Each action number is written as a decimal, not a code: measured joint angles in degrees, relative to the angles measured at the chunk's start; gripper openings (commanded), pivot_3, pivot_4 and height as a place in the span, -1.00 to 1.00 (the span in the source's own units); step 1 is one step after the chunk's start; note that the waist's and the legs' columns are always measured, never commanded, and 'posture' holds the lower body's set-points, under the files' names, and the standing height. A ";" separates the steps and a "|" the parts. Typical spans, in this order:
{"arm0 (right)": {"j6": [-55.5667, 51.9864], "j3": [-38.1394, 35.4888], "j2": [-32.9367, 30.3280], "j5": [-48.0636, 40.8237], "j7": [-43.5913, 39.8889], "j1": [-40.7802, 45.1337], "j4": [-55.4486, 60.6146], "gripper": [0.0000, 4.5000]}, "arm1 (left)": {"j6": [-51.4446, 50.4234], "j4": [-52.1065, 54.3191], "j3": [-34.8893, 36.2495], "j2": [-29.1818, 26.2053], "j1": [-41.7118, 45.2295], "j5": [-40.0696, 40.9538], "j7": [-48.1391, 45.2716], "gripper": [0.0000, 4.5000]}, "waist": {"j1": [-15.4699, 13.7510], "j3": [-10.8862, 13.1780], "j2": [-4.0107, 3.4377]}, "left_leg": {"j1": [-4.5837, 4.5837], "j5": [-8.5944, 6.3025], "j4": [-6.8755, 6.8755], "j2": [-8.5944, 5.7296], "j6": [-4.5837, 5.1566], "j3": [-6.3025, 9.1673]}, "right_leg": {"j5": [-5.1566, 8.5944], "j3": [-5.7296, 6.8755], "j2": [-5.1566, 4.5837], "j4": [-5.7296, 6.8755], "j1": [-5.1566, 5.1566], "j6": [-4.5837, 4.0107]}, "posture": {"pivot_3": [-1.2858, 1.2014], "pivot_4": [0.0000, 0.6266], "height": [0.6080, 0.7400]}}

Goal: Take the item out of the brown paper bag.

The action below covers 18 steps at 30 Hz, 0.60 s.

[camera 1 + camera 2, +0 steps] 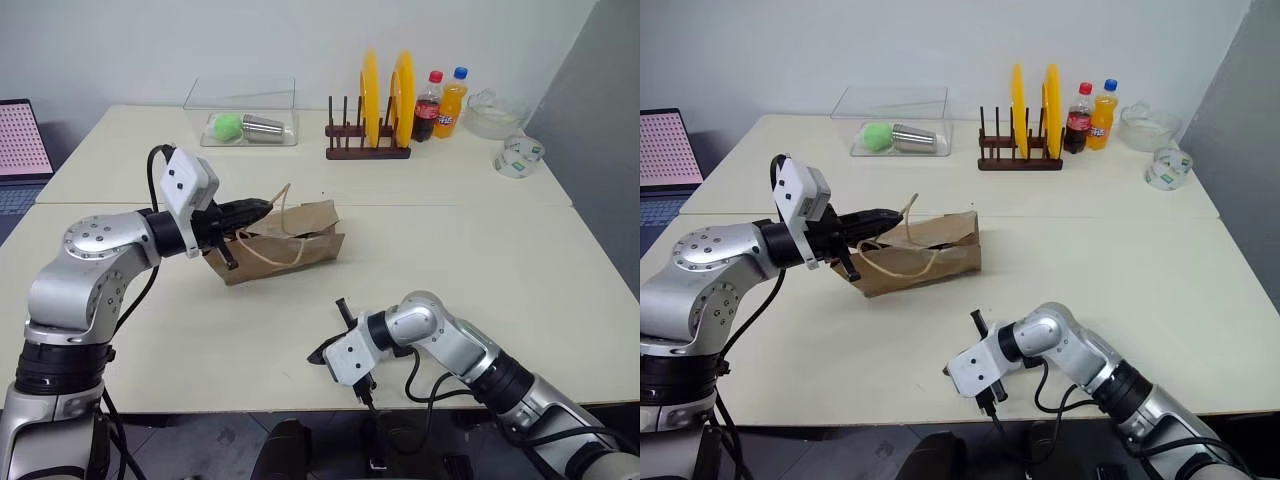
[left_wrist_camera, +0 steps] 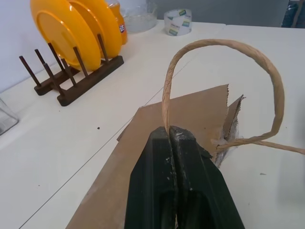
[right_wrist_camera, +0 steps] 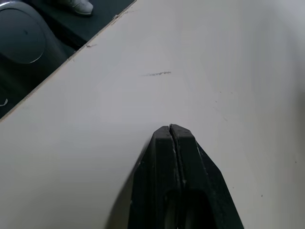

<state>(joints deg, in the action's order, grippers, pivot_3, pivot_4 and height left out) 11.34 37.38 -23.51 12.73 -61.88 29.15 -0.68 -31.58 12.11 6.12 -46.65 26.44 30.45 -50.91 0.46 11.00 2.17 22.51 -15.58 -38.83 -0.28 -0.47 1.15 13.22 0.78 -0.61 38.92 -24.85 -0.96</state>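
Note:
The brown paper bag [image 1: 290,240] lies creased on the table's middle left, its mouth facing my left arm. My left gripper [image 1: 262,207] is shut on one tan string handle [image 2: 224,47] at the bag's upper edge; the loop arches up from between its fingertips [image 2: 183,138]. The item is hidden from view. My right gripper [image 1: 318,357] hovers low over bare tabletop near the front edge, well short of the bag. It is shut with nothing between its fingers [image 3: 183,136].
At the back stand a wooden rack with yellow plates [image 1: 385,110], a cola bottle [image 1: 427,105], an orange soda bottle [image 1: 452,100], a glass bowl [image 1: 493,115], a tape roll [image 1: 518,157] and a clear box [image 1: 245,115]. A laptop [image 1: 20,140] sits far left.

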 measured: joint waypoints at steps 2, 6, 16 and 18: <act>-0.31 -2.59 -1.40 -2.05 0.22 -1.69 0.55 -0.83 | -1.31 2.15 0.00 0.19 -1.60 0.90 0.05 -1.00 | -0.10 0.00 0.00 | 0.00 0.00 0.00 -0.01 0.00 0.00 | 0.00 0.00 -0.02 -0.01 0.01 0.00 | 0.03 -0.52 1.00; -0.93 -7.63 -3.49 -7.33 0.59 -4.16 4.53 -0.26 | -4.19 6.27 -0.01 0.74 -4.34 2.93 0.23 -1.00 | -0.16 0.00 0.00 | -0.01 0.00 0.00 0.01 0.00 0.01 | 0.05 0.01 0.00 0.00 0.01 0.08 | 0.03 -0.52 1.00; 5.71 -12.56 -8.07 -11.71 1.32 -10.68 10.79 0.22 | -5.40 10.23 -0.79 1.47 -8.21 3.84 -0.01 -1.00 | -0.29 0.00 0.00 | -0.26 0.00 0.01 0.01 0.01 0.02 | 0.09 0.01 0.03 -0.07 0.29 0.14 | 0.03 -0.52 1.00; 7.10 -12.57 -8.07 -11.54 2.21 -10.94 10.83 0.22 | -5.39 10.29 -0.89 1.50 -8.41 3.84 -0.10 -1.00 | -0.30 0.00 0.00 | -0.48 -0.01 0.05 0.01 0.01 0.02 | 0.12 0.01 0.02 -0.11 0.51 0.13 | 0.03 -0.52 1.00</act>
<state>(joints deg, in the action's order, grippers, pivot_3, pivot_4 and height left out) 18.43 24.82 -31.58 1.19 -59.67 18.21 10.15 -36.98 22.40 5.23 -45.14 18.04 34.28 -51.01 0.17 11.01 2.17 22.03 -15.59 -38.78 -0.27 -0.46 1.17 13.34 0.79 -0.58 38.81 -24.34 -0.83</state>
